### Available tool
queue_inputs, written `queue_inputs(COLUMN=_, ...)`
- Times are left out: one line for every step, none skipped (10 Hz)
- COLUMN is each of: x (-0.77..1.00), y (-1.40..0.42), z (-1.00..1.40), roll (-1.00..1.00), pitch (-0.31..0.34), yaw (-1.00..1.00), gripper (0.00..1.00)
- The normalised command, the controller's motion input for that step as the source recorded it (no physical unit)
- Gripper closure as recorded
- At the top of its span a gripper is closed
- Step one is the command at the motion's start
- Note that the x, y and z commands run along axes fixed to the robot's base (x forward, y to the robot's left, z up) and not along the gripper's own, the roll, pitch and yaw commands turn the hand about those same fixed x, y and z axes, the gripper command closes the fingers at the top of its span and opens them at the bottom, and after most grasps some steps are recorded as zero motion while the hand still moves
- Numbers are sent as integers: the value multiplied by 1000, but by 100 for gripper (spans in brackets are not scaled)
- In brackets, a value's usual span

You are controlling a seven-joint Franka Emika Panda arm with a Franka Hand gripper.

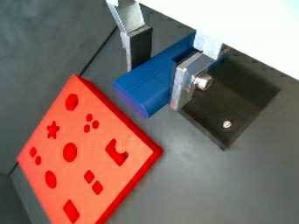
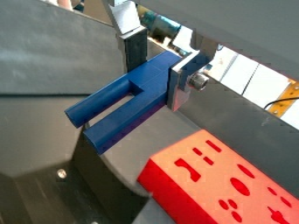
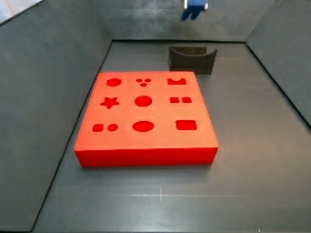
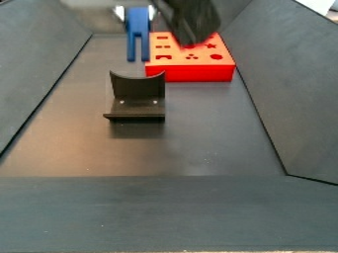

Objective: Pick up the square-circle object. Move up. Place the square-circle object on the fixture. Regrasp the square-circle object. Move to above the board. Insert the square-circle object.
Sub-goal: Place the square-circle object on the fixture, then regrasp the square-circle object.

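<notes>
tool (image 1: pixel 162 66): I see it clamped on the square-circle object (image 1: pixel 153 81), silver fingers (image 1: pixel 187 80) pressed on both sides, raised in the air.
square-circle object: blue block in my tool; in a side view (image 4: pixel 136 33) it hangs upright above the floor, behind the fixture.
fixture (image 4: pixel 134 97): dark, on the grey floor, nothing in its notch.
board (image 3: pixel 145 116): red, flat on the floor, holes unfilled.
writing: I can read none.

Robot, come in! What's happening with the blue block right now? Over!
Tool shut on square-circle object, high above floor. Fixture empty. Board untouched. Nothing in the way.
</notes>
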Motion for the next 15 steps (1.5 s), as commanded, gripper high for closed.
queue_inputs(x=153, y=144, z=-1000, roll=-854, pitch=209, yaw=-253, gripper=100)
queue_inputs(x=180, y=138, z=-1000, roll=-658, pitch=144, yaw=-251, gripper=100)
queue_inputs(x=193, y=141, z=-1000, roll=-436, pitch=80, yaw=-243, gripper=100)
queue_inputs(x=196, y=138, z=-1000, roll=-298, pitch=40, yaw=-224, gripper=100)
queue_inputs(x=195, y=134, z=-1000, roll=-239, pitch=18, yaw=-207, gripper=100)
queue_inputs(x=195, y=139, z=-1000, roll=-188, pitch=-25, yaw=-170, gripper=100)
queue_inputs(x=174, y=119, z=-789, roll=-163, pitch=-43, yaw=-133, gripper=100)
queue_inputs(x=146, y=91, z=-606, roll=-149, pitch=-48, yaw=-104, gripper=100)
queue_inputs(x=121, y=69, z=-435, roll=-139, pitch=-57, yaw=-76, gripper=100)
queue_inputs(x=97, y=56, z=-274, roll=-123, pitch=-60, yaw=-54, gripper=100)
queue_inputs(x=0, y=0, z=0, roll=0, pitch=0, yaw=0, gripper=0)
queue_inputs(x=0, y=0, z=1000, roll=-8, pitch=-76, yaw=-46, gripper=0)
queue_inputs(x=-6, y=2, z=1000, roll=-6, pitch=-72, yaw=-38, gripper=0)
queue_inputs(x=-26, y=5, z=1000, roll=8, pitch=-57, yaw=-10, gripper=0)
queue_inputs(x=-28, y=-1, z=1000, roll=25, pitch=-44, yaw=13, gripper=0)
